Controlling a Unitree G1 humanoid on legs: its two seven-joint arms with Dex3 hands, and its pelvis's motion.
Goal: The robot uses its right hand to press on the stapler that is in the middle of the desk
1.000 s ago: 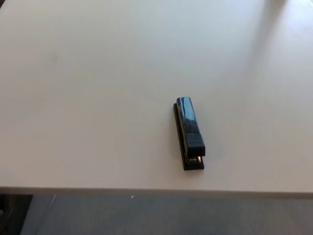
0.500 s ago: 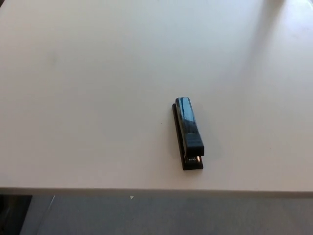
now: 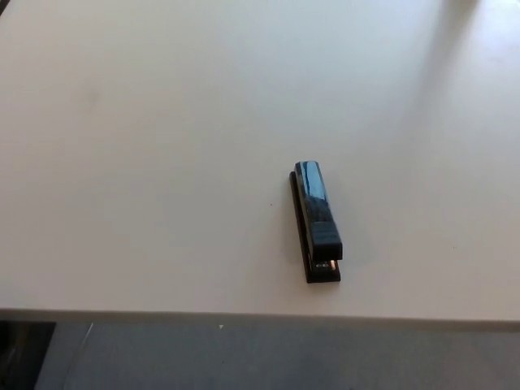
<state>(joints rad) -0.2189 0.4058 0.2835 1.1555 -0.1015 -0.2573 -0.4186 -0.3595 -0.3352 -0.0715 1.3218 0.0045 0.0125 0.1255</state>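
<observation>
A black stapler lies flat on the white desk, close to the front edge and a bit to the right of the middle. Its stapling end points toward you.

You can't see either robot hand, so there is no telling if they are released or clenched.

To press well, bring your right hand down straight over the top arm, near the front end, and push gently so the stapler does not slide or tip.
</observation>
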